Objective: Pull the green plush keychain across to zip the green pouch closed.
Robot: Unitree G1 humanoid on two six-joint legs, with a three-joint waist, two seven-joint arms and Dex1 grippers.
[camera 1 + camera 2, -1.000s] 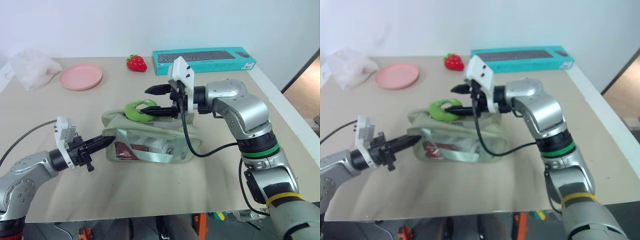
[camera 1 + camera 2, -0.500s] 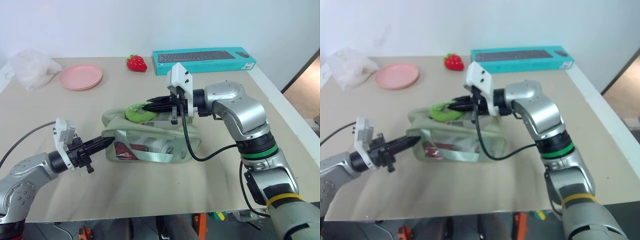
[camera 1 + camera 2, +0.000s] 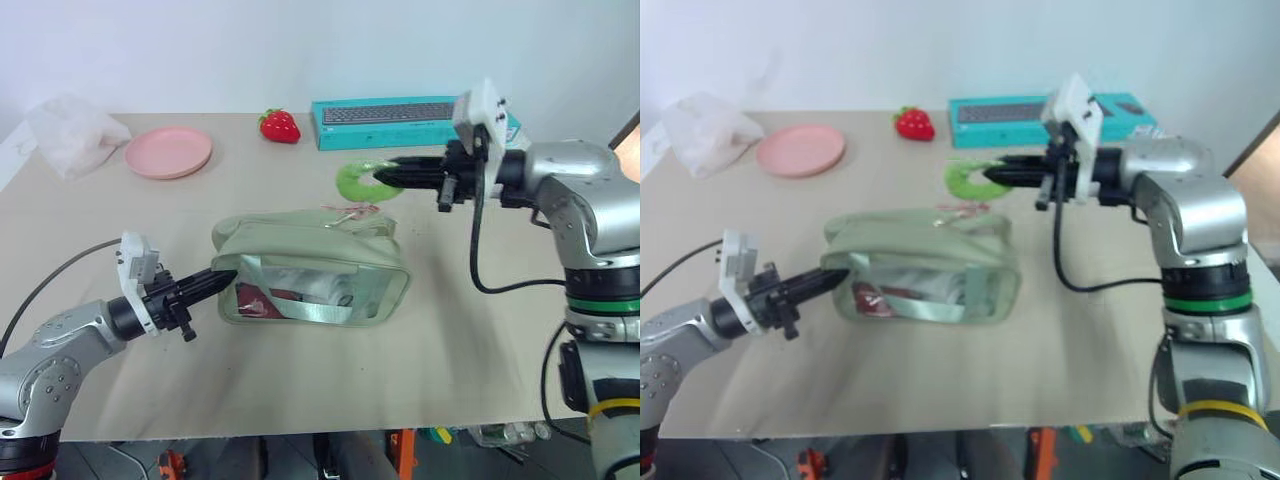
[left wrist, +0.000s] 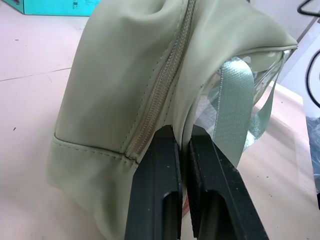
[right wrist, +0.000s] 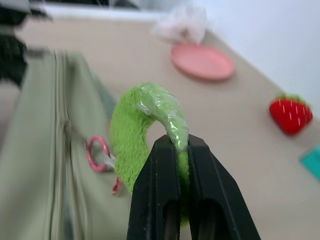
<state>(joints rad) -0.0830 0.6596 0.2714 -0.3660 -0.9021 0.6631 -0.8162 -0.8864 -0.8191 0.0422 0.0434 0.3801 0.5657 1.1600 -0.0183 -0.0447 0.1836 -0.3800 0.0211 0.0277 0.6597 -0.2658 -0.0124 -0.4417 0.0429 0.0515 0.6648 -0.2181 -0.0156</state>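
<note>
The green pouch lies on the table, its clear front showing red items inside. My left gripper is shut on the fabric at the pouch's left end, just beside the zipper, whose teeth are meshed there. The green plush keychain hangs in the air above the pouch's right end. My right gripper is shut on its ring, as the right wrist view shows with the plush squeezed between the fingers. A pink clip links it to the zipper.
A red strawberry and a teal keyboard box sit at the back. A pink plate and a white plastic bag are at the back left. Bare tabletop lies in front of the pouch.
My right gripper shut on the keychain and swept right along the pouch's top, carrying the keychain above the right end. The pouch's top is drawn together. The left gripper held still.
</note>
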